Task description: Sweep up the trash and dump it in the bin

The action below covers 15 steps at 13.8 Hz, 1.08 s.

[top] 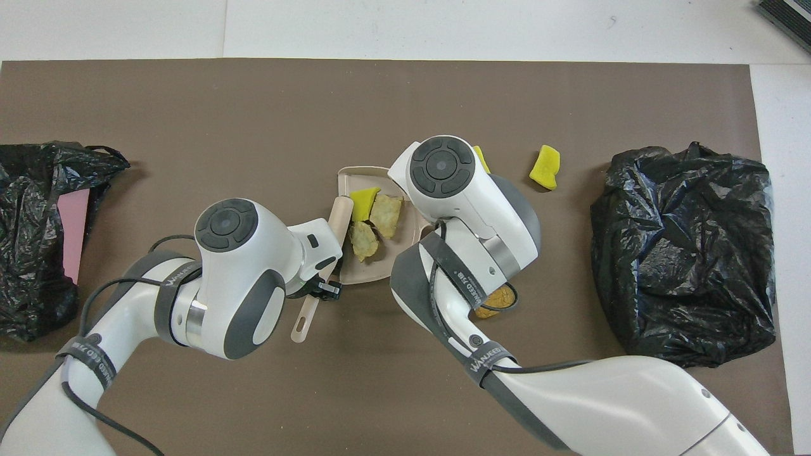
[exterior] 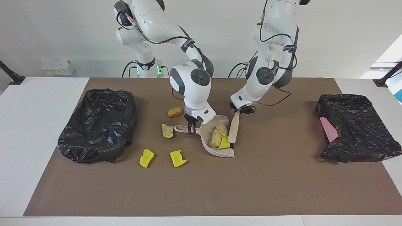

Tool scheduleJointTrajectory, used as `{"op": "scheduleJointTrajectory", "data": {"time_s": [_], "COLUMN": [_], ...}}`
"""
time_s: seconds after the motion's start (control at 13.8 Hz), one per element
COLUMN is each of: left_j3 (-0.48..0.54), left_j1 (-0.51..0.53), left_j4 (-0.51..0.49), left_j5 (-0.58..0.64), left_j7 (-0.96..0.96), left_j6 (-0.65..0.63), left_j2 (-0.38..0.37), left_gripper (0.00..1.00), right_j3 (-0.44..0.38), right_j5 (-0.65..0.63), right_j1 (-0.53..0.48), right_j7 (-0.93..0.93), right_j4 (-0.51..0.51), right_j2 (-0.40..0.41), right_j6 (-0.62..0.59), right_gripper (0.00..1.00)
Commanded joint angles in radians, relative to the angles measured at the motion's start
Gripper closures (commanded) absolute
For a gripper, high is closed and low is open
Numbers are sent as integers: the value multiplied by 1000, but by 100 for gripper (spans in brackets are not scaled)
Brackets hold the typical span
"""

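Note:
A beige dustpan (exterior: 211, 150) (top: 362, 272) lies mid-mat, and my right gripper (exterior: 190, 129) is shut on its handle. Inside it sit two tan chunks (exterior: 216, 137) (top: 362, 240) and one yellow chunk (exterior: 225, 143) (top: 364, 201) of trash. My left gripper (exterior: 241, 110) (top: 323, 289) is shut on the brush (exterior: 234, 127) (top: 339, 220), whose bristles rest at the pan's mouth against the yellow chunk. Loose trash lies toward the right arm's end: an orange-brown chunk (exterior: 175, 111), a tan chunk (exterior: 167, 130) and two yellow chunks (exterior: 146, 158) (exterior: 178, 158).
A black bag-lined bin (exterior: 99, 124) (top: 684, 253) stands toward the right arm's end of the mat. Another black bag (exterior: 355, 128) (top: 31, 253) sits at the left arm's end with a flat pink piece (exterior: 328, 128) on it.

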Motion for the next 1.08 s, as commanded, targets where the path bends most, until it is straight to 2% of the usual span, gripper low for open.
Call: {"op": "scheduleJointTrajectory", "data": {"time_s": [0.0, 0.29, 0.58, 0.72, 0.87, 1.01], "left_j3": [23, 26, 26, 23, 20, 21], "left_j1": [10, 92, 68, 50, 47, 51], "left_j4": [-19, -17, -36, -59, -126, -140], "left_j5": [-15, -5, 24, 27, 27, 27], "left_j7": [-13, -112, -327, -341, -335, -322], "left_j6": [6, -8, -11, 8, 50, 74], "left_j2": [-17, -42, -91, -100, -135, -142], "left_gripper": [100, 100, 100, 100, 100, 100], "right_j3": [8, 8, 8, 8, 8, 8], "right_j5": [3, 7, 81, 84, 84, 67], "right_j1": [-13, -29, -85, -88, -78, -72], "right_j7": [7, -14, -91, -105, -94, -103], "right_j4": [-27, -24, -22, -27, -57, -73], "right_j2": [-24, -21, -60, -65, -82, -80], "right_j6": [-10, 4, 3, 3, 7, 6], "right_gripper": [100, 100, 100, 100, 100, 100]}}
